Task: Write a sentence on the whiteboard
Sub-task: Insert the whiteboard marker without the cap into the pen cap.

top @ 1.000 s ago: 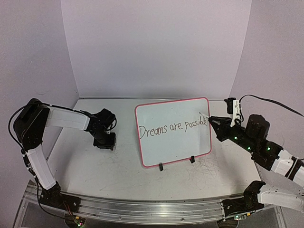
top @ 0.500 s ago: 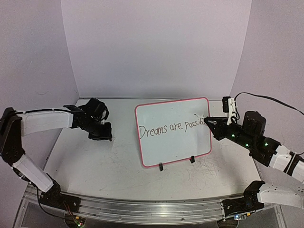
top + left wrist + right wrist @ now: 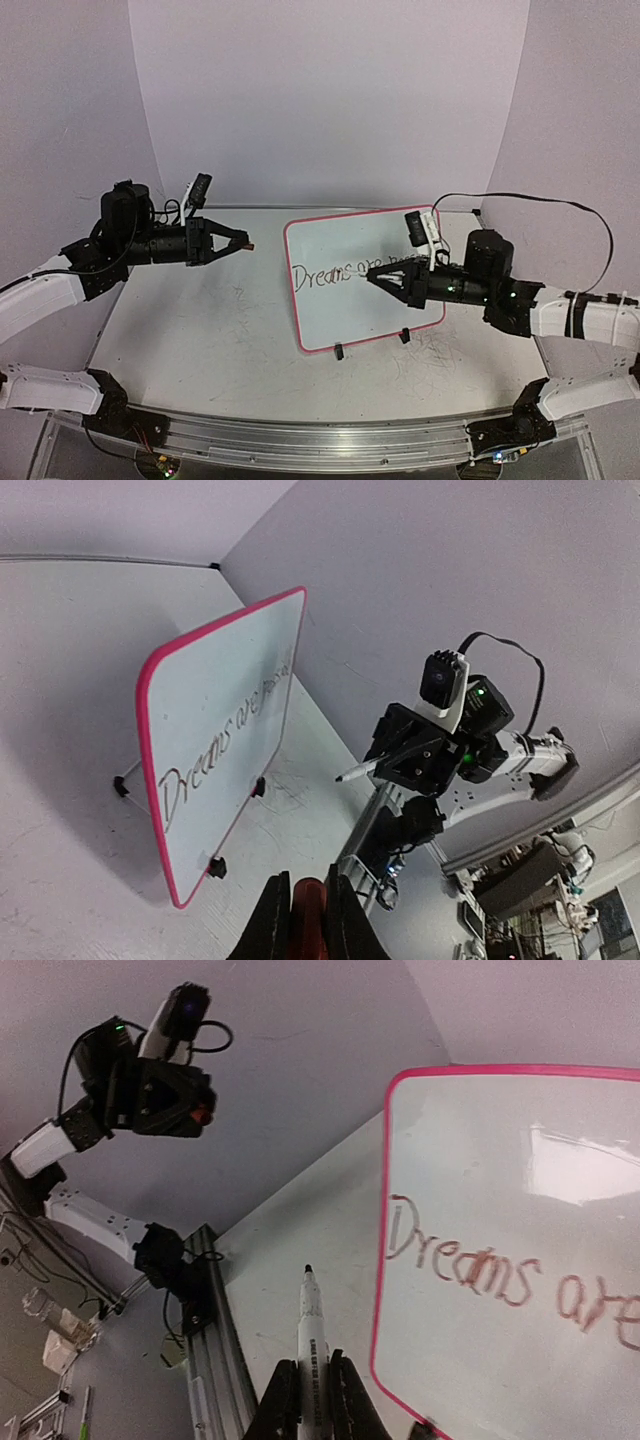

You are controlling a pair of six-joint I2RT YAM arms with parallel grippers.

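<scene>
The whiteboard (image 3: 345, 315) stands tilted on two black clip feet at mid-table. The sentence (image 3: 325, 274) reads "Dreams are" in the top view; my right arm hides its last word. My right gripper (image 3: 385, 283) hovers in front of the board's middle. It is shut on a white marker (image 3: 312, 1325), whose uncapped tip points left, across the board. My left gripper (image 3: 240, 243) is raised left of the board and shut on a small red cap (image 3: 308, 910). The board (image 3: 225, 690) and sentence (image 3: 225, 735) show in the left wrist view, and the board (image 3: 500, 1160) in the right wrist view.
Grey scribble marks (image 3: 425, 355) lie on the white tabletop near the board's feet. An aluminium rail (image 3: 320, 440) runs along the table's near edge. Purple walls close off the back and sides. A black cable (image 3: 560, 205) loops above my right arm.
My right gripper moved left with the marker, from the board's right edge to in front of its middle. My left arm rose off the table and swung toward the board.
</scene>
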